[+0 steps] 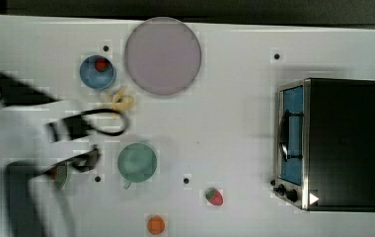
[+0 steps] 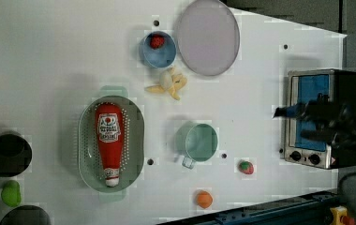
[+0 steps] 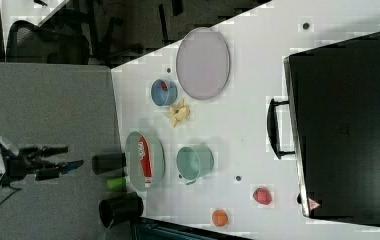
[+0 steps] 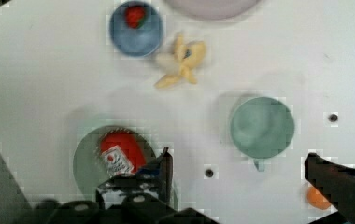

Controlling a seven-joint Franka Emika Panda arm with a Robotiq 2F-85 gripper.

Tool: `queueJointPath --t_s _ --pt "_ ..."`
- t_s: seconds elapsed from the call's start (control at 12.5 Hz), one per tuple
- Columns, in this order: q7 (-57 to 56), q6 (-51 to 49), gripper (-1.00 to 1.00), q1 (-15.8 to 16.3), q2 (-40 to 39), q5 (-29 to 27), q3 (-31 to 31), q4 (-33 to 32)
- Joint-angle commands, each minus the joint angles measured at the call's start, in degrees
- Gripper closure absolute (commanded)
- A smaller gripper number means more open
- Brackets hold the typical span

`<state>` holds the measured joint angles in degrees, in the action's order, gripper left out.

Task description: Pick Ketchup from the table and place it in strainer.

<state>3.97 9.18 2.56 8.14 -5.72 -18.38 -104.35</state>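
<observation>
The red Ketchup (image 2: 109,140) lies lengthwise inside the pale mint strainer (image 2: 136,140), white cap toward the left view's bottom. The right view shows the same: the Ketchup (image 3: 144,160) rests in the strainer (image 3: 130,155). My gripper (image 3: 73,156) hangs open and empty, well off the table at the right view's left. In the wrist view the Ketchup (image 4: 119,151) and strainer (image 4: 84,163) sit beside one finger, and my gripper (image 4: 238,170) stands wide open with nothing between its fingers. My arm covers most of the strainer (image 1: 62,175) in the top view.
A green cup (image 2: 199,142), a peeled banana (image 2: 169,84), a blue bowl (image 2: 157,51) holding a strawberry and a lilac plate (image 2: 208,37) stand nearby. A loose strawberry (image 2: 246,167), an orange (image 2: 204,199) and a toaster oven (image 2: 316,117) lie toward the left view's right. A black cup (image 2: 7,154) stands near the left view's left edge.
</observation>
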Motion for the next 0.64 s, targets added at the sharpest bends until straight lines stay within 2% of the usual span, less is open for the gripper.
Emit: queueJointPath --t_s 0.08,0.4,0.64 --pt "2.6 -1.5 -1.0 -4.7 -2.0 0.7 9.3 1.2" --pt "1.3 -2.7 -1.0 -4.9 -1.7 1.9 17.4 1.1" --pt "-3.8 -2.7 -1.0 -4.9 -1.7 4.8 18.8 1.2"
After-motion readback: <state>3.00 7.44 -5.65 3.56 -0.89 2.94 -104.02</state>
